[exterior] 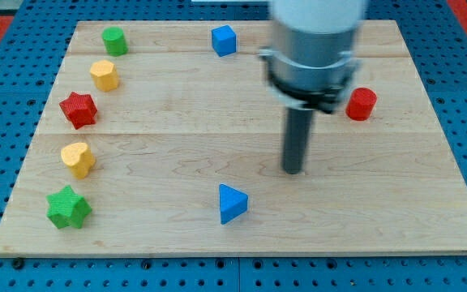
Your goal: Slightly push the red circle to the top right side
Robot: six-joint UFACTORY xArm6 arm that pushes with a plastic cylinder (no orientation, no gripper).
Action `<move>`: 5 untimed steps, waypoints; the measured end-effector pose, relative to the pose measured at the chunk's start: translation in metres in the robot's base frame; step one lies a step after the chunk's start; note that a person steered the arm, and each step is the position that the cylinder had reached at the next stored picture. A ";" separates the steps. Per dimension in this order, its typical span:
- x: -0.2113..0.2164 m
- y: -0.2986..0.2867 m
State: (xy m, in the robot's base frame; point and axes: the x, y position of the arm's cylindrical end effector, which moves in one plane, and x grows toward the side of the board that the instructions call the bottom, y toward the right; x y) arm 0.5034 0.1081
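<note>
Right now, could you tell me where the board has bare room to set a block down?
Free: the wide patch between my tip, the red circle and the view's bottom-right corner; also between the blue triangle and yellow heart. Crowded: the left edge, green cylinder down to green star.

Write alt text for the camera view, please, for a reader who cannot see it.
My tip moves low over a wooden board, left of and below the red circle, apart from it. A blue triangle lies below; six more coloured blocks line the left and top.
</note>
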 end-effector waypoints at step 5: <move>-0.120 0.090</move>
